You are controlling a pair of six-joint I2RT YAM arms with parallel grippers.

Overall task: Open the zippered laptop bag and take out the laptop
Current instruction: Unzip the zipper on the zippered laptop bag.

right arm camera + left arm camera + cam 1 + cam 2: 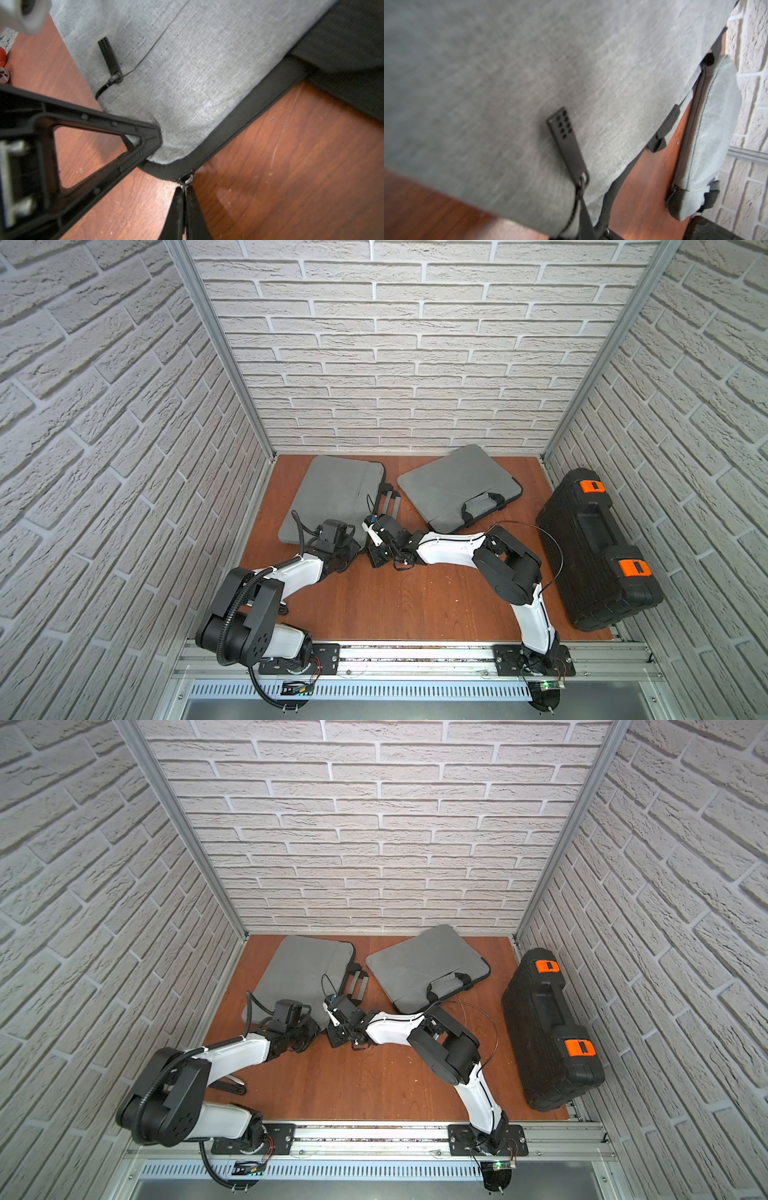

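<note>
Left gripper (152, 138): clenched at bag (187, 83) corner.
Right gripper (184, 191): pinching zipper pull (188, 179).
Nearby: second bag (453, 485) beside; black case (594, 547) farther right.

No legible text anywhere.

Gray bag (332, 489), 2nd gray bag (449, 485) and black case (590, 547) w/ orange latches: plain surfaces, no brand, label or nos. to read. Pocket pull tab (566, 137) on the gray bag carries only a grid of small holes, no letters. Small lit circuit board (548, 685) by the front rail is too small to tell any print.
</note>
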